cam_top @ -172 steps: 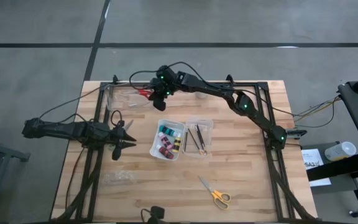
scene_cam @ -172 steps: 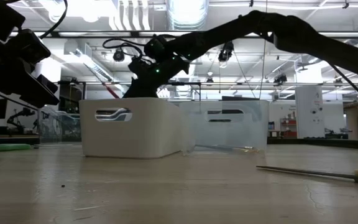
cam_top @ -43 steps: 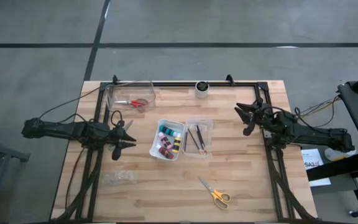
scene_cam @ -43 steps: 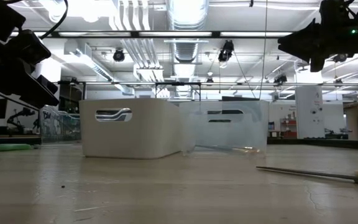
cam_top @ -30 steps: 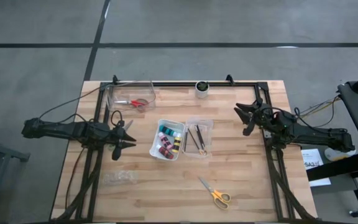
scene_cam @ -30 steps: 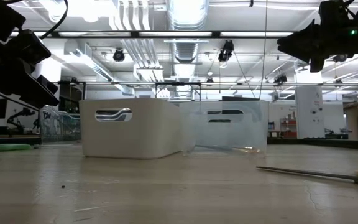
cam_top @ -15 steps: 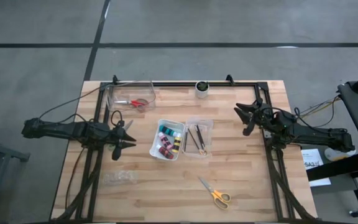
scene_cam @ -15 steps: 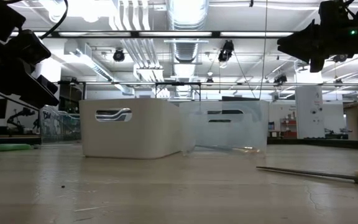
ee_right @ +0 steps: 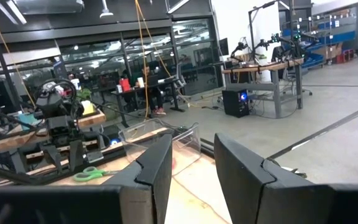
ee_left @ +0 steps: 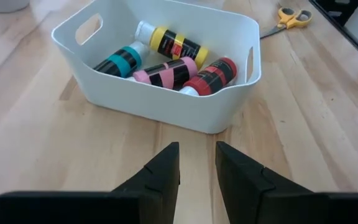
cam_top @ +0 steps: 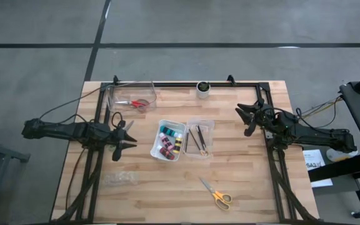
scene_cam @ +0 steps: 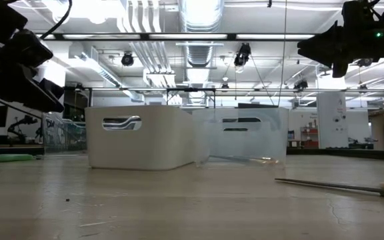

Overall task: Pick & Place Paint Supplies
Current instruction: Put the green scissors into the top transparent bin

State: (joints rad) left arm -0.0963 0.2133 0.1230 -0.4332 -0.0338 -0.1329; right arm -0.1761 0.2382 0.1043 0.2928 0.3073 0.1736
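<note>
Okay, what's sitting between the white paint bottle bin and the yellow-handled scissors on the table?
In the high view, only bare wood lies between the white bin and the yellow-handled scissors. The clear brush tray sits beside the bin, off that line.

Wooden table (cam_top: 242, 181): white bin (cam_top: 168, 140), yellow scissors (cam_top: 215, 193)

1. The left arm (cam_top: 67, 132) is showing as a dark, near-black chain of chunky segments, with a thin black cable trailing off it in loops.
2. The right arm (cam_top: 305, 130) is wearing the same dark finish, with small green lights glowing on its body and a cable running off toward the right.
3. The left gripper (ee_left: 196, 171) is showing two matte black fingers (ee_left: 160, 174), flat-faced with angular, stepped edges.
4. The right gripper (ee_right: 192, 168) is showing matching black fingers (ee_right: 154, 168), wedge-shaped and plain.
</note>
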